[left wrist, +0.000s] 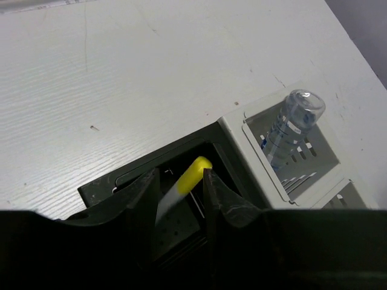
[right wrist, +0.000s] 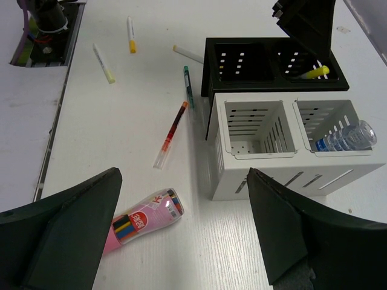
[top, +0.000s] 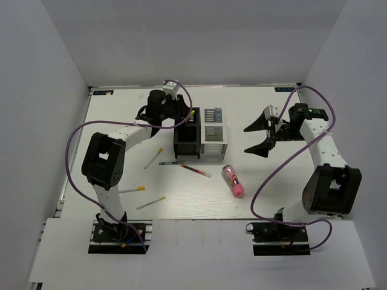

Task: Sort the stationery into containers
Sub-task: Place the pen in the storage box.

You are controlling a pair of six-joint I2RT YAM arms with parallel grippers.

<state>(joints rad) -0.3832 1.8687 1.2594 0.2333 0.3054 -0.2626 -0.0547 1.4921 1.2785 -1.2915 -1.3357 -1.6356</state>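
Note:
The block of four bins stands mid-table: two black [top: 186,145] and two white [top: 214,148]. My left gripper [top: 184,115] hangs over the far black bin [left wrist: 103,184], jaws apart, with a yellow-tipped white stick [left wrist: 193,172] loose between them, leaning inside the bin [right wrist: 314,74]. A clear blue-capped tube [left wrist: 290,124] stands in the far white bin [right wrist: 344,138]. My right gripper [top: 257,138] is open and empty right of the bins, behind the pink tube [right wrist: 145,220]. A red pen [right wrist: 171,133] and a dark pen [right wrist: 188,84] lie before the bins.
Three more yellow-tipped sticks [top: 153,158] lie on the table left of the bins, [top: 132,190], [top: 150,202]. The pink tube [top: 233,180] lies near the front right of the bins. The near white bin [right wrist: 242,175] and the near black bin [right wrist: 208,60] show nothing inside.

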